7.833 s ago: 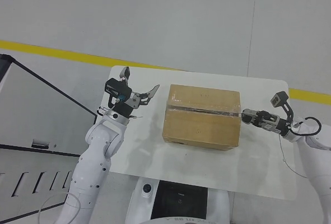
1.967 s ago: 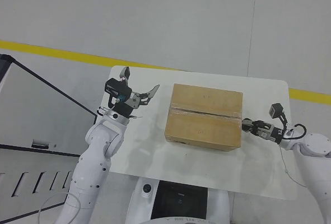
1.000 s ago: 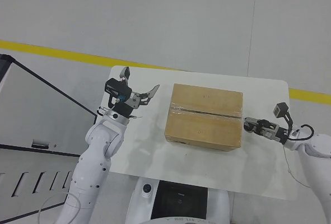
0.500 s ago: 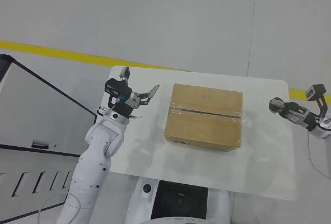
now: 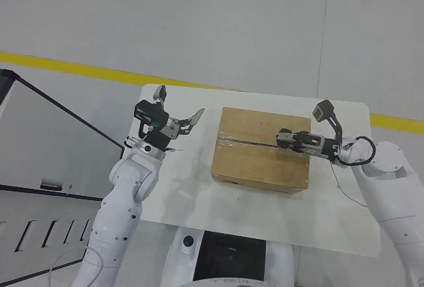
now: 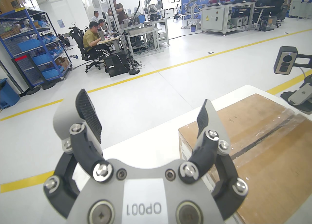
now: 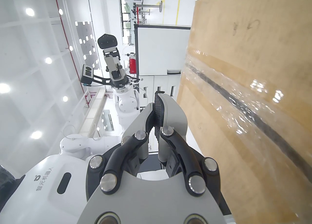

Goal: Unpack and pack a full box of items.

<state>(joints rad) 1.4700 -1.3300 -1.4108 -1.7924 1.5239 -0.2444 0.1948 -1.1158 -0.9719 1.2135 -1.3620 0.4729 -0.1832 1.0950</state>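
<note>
Close up from the right wrist, we see the right claw [image 7: 156, 105] pinched shut just above the glossy tape along the seam of the box [image 7: 256, 39]. The flaps are closed and the contents hidden. From above, the box sits mid-counter [image 5: 341, 215]. At its far end the left claw [image 5: 180, 104] hovers, spread wide.

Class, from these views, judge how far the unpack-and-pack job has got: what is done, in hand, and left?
Done: nothing visible; the cardboard box sits closed, clear tape over its top seam. In hand: the right gripper, shut, is over the box top by the seam; the left gripper is open and empty beside the box. Left: opening the flaps, unpacking, repacking.
</note>
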